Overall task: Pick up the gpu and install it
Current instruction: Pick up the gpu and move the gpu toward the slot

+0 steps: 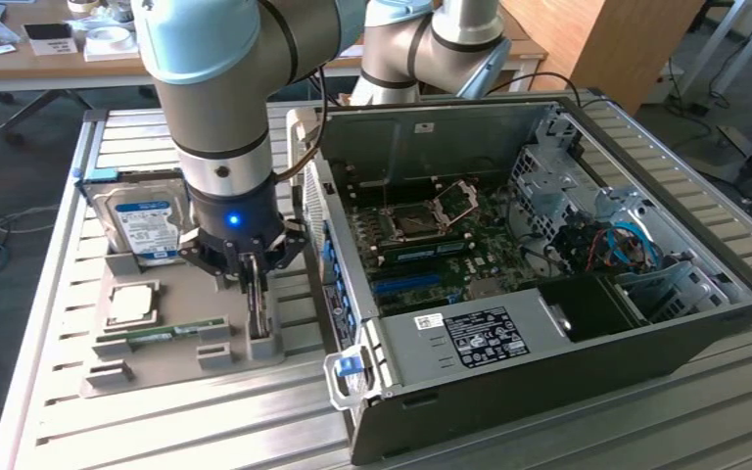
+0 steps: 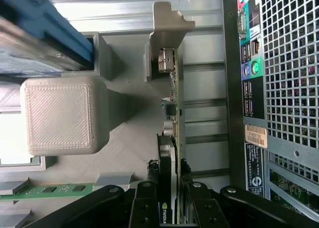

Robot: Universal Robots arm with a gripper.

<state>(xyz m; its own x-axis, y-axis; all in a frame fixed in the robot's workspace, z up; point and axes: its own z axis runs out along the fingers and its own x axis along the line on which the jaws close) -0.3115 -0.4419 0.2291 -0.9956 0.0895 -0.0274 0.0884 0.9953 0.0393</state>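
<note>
Fingers [image 2: 149,198] parted astride upright gpu [image 2: 172,108] in grey holder [image 2: 60,115], beside computer case [image 2: 289,63]

Dull grey metal bracket on the gpu [image 2: 172,111], matt ridged plastic holder [image 2: 60,111], ribbed bare-metal table [image 1: 154,431].

**Work table with parts tray and open computer case**

Slatted metal table [image 1: 36,392]. Grey parts tray [image 1: 187,299] on the exterior view's left, holding:
- a hard drive with blue label [image 1: 141,225], upright at the far end
- a square processor [image 1: 132,304], lying flat
- a green memory stick [image 1: 161,336], seated in its slot
- the gpu [image 1: 263,318], standing on edge along the side nearest the case

Gripper [image 1: 256,284] lowered directly over the gpu. Black computer case [image 1: 689,343], open on top, sits just beside the tray with its motherboard [image 1: 429,245] exposed.
</note>
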